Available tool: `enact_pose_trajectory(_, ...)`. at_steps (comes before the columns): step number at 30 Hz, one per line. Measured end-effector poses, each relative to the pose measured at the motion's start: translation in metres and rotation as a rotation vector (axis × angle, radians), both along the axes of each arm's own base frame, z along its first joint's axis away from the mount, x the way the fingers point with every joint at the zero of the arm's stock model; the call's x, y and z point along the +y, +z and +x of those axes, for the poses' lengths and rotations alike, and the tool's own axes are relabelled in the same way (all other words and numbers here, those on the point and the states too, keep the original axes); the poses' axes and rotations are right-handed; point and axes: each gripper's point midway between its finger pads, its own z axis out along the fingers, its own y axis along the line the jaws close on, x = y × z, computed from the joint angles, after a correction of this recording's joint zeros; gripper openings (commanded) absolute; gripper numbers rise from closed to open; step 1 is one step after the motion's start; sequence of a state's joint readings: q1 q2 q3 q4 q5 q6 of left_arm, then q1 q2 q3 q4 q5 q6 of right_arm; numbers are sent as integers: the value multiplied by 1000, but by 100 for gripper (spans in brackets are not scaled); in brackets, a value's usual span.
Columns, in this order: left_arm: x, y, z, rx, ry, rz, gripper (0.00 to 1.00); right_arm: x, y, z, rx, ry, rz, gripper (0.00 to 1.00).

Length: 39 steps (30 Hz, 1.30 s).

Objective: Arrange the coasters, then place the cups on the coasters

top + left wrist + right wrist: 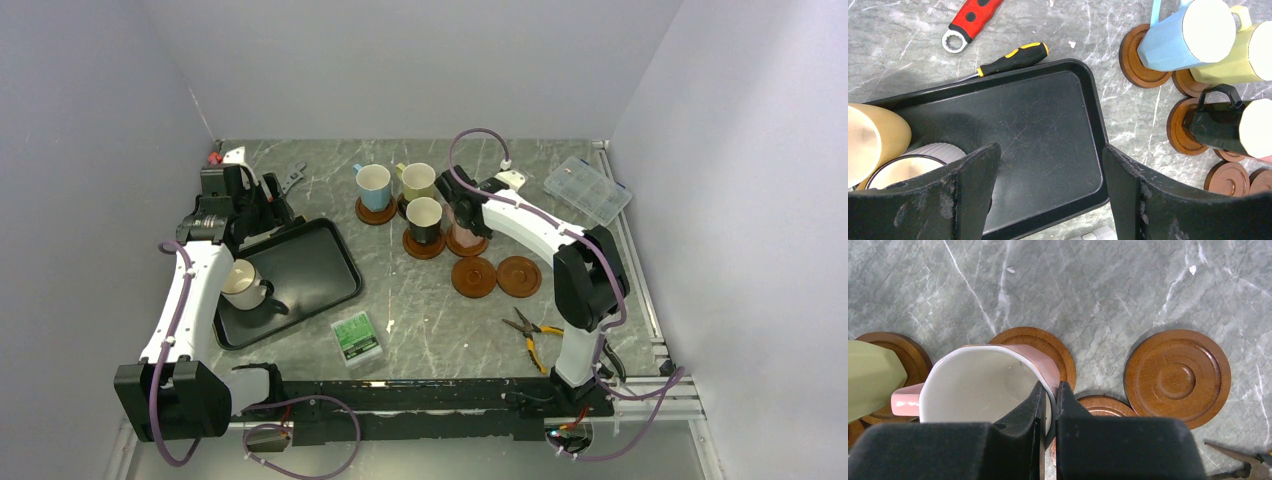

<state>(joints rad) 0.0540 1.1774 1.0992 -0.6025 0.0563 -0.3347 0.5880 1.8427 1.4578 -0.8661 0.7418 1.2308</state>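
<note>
**Inspector:** Two arms work the grey stone table [420,320]. The largest item on it is the black tray [320,260], at the left. Why do mugs stand in it?

**Assistant:** It serves as the holding bay, by my reading. A white mug [243,284] and a yellow mug [873,140] wait there for collection. The left gripper [1050,150] hangs over the tray with its jaws spread wide, holding nothing. That looks like staging for the next pick.

**Inspector:** And the right gripper [1050,390]?

**Assistant:** Clamped on the rim of the pink mug [978,385], one finger inside the wall and one outside. A rim pinch leaves the base free to seat.

**Inspector:** Position and heading?

**Assistant:** Over a coaster [1048,342], just beside the olive mug [870,375]. Mouth up, long axis vertical, handle pointing toward the olive mug. Whether the base touches the disc, I cannot tell.

**Inspector:** Remaining stock?

**Assistant:** The blue mug [374,187] and black mug [424,220] sit upright on their discs. Two free coasters [474,277] lie side by side nearer the arms, reserved, I judge, for the tray's pair.
</note>
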Motion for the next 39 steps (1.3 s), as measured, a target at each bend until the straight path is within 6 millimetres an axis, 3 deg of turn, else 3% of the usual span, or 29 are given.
enact_pose_trajectory(3, 0, 0, 0, 0, 0, 0, 80, 0, 0, 0, -2, -2, -3, 1)
enact_pose_trajectory(8, 0, 0, 0, 0, 0, 0, 80, 0, 0, 0, -4, -4, -2, 21)
enact_pose_trajectory(10, 0, 0, 0, 0, 0, 0, 80, 0, 1, 0, -8, -7, 1, 37)
enact_pose_trajectory(15, 0, 0, 0, 0, -1, 0, 82, 1, 2, 3, -23, -9, 7, 60)
enact_pose_trajectory(21, -2, -1, 0, 0, -8, -5, 84, 4, 13, 6, -54, 10, 23, 77)
enact_pose_trajectory(26, 2, -10, -1, 26, 3, -5, 84, 4, 47, 3, -122, 79, 61, 90)
enact_pose_trajectory(30, 24, -22, -2, 72, 88, -27, 83, 4, 78, -8, -202, 190, 100, 99)
enact_pose_trajectory(35, 64, -45, -18, 132, 273, -90, 83, -1, 120, -29, -318, 347, 117, 100)
enact_pose_trajectory(39, 67, -61, -38, 193, 341, -108, 83, -5, 147, -41, -400, 450, 108, 100)
